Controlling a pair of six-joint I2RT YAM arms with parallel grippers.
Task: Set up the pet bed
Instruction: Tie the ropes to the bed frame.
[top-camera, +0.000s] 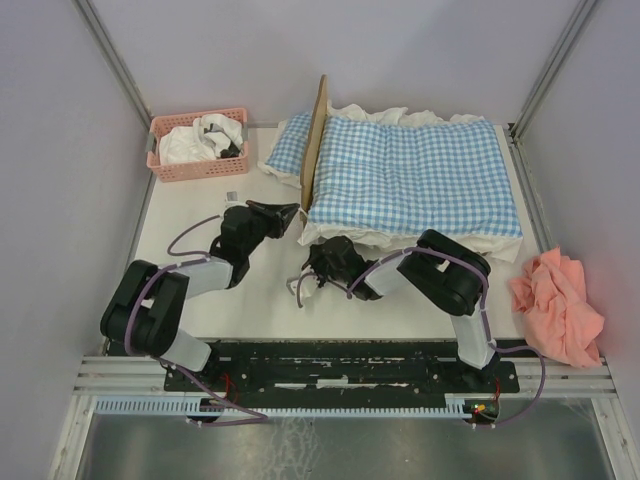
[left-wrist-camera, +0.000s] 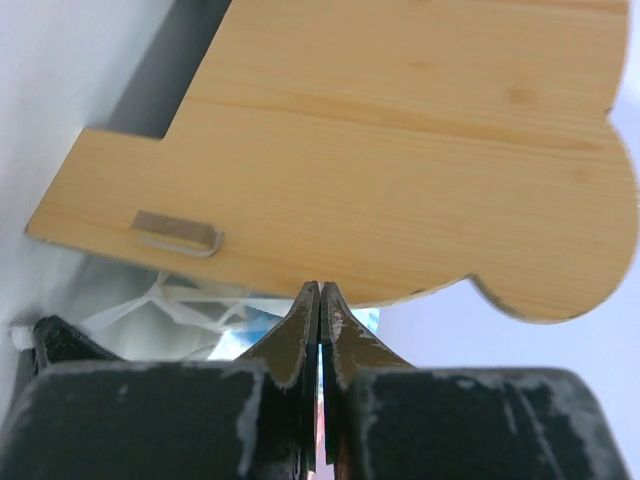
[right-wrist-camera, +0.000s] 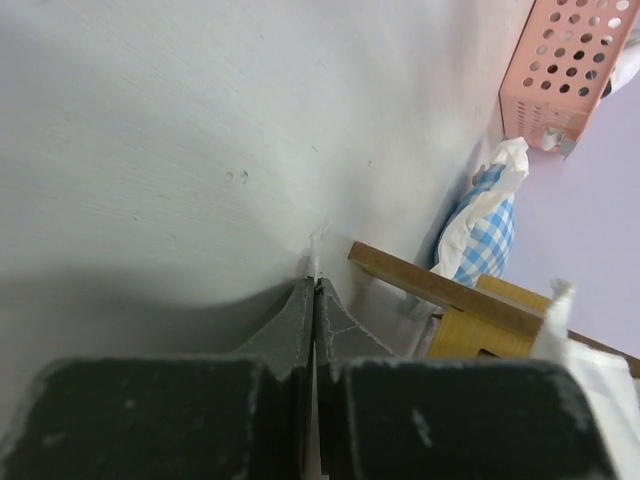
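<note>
The pet bed (top-camera: 314, 140) is sitting just right of the pink basket (top-camera: 197, 150), carrying gingham bedding (top-camera: 410, 175). The left gripper (left-wrist-camera: 320, 292) and right gripper (right-wrist-camera: 315, 283), both pinched closed, are working nearer than the basket. If squaring the frame, push low and evenly.

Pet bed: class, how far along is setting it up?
Done: gingham bedding covers the pet bed. In hand: the left tool, shut, sits at the edge of the headboard; the right tool, shut, sits low beside the bed. Left: the gingham pillow lies outside the headboard.
</note>
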